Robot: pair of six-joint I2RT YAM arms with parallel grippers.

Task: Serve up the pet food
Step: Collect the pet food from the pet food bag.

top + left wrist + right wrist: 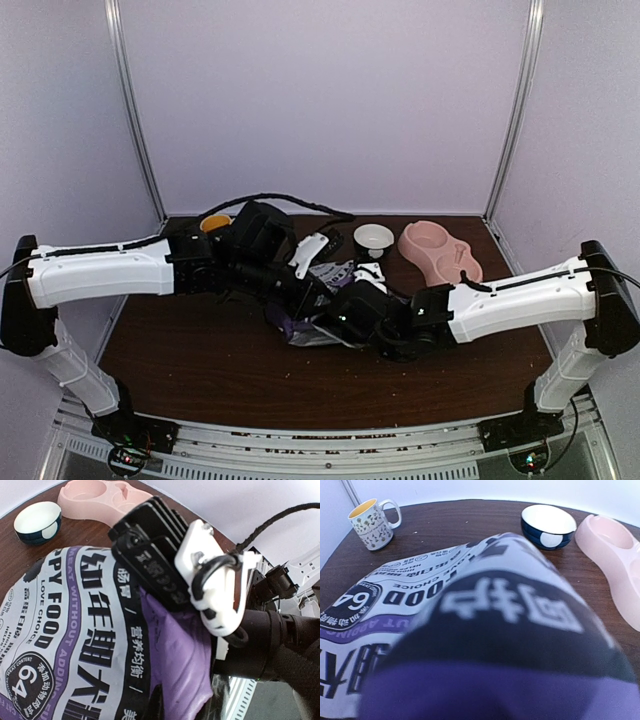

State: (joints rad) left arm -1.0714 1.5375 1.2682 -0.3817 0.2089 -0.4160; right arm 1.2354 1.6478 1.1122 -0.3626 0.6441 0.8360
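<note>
Bench (pixel 200 370) carried the puppy food bag (pixel 330 272), lying flat, contents unseen. Pink double bowl (pixel 440 250) stood beyond the bag, unfilled. Left gripper (pixel 298 296) was clenched at the bag; right gripper's (pixel 345 315) state could not be told. Judged step: opening the bag. Next move calls for a firm hold.

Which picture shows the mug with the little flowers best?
The right wrist view. There the mug stands whole: handle, yellow inside and flower pattern all plain. The top view shows only a bit of its yellow inside, peeking from behind the left arm. The left wrist view does not show it.
</note>
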